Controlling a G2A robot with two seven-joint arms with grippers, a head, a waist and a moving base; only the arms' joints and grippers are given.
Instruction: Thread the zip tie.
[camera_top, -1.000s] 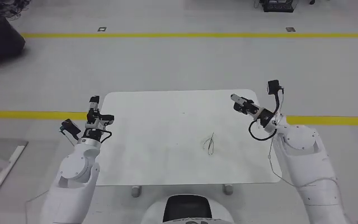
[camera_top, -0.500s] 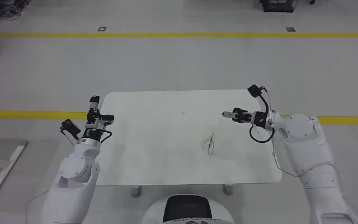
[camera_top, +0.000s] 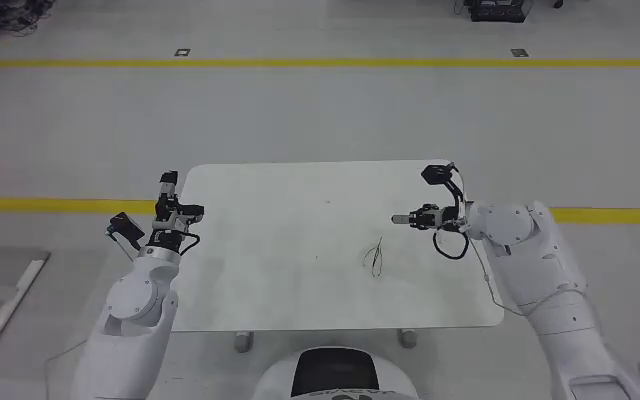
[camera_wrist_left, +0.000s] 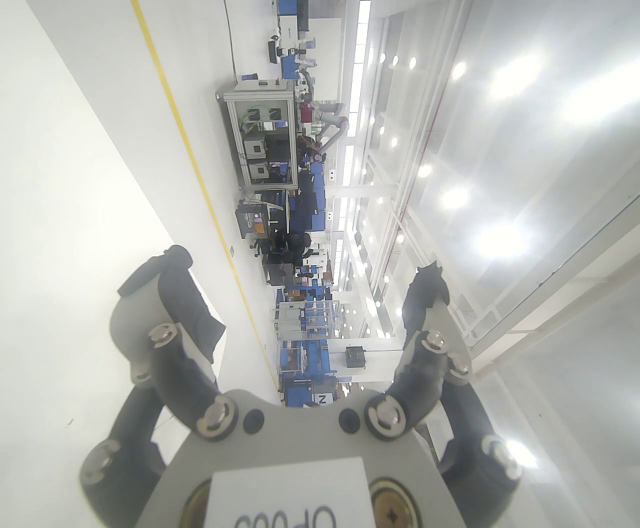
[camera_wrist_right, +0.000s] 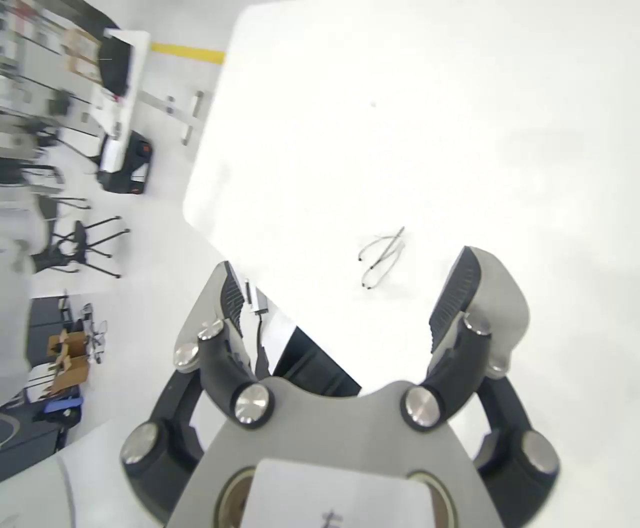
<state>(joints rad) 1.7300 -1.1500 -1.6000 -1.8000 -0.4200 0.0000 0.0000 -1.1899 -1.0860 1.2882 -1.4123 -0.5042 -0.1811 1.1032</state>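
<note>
Swung inward from the table's right edge, the right gripper (camera_top: 398, 218) has its fingers spread wide and empty above the table (camera_top: 270, 200), near the zip ties (camera_top: 375, 256). These lie loose, right of centre. The left gripper (camera_wrist_left: 300, 265), fingers also spread and empty, is at the left edge.

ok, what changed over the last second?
The right gripper swung in from the right edge of the table to a spot over the tabletop, closer to the zip ties. Its jaws are open and it has grasped nothing. The left gripper stayed at the table's left edge, open. The zip ties lie where they were.
</note>
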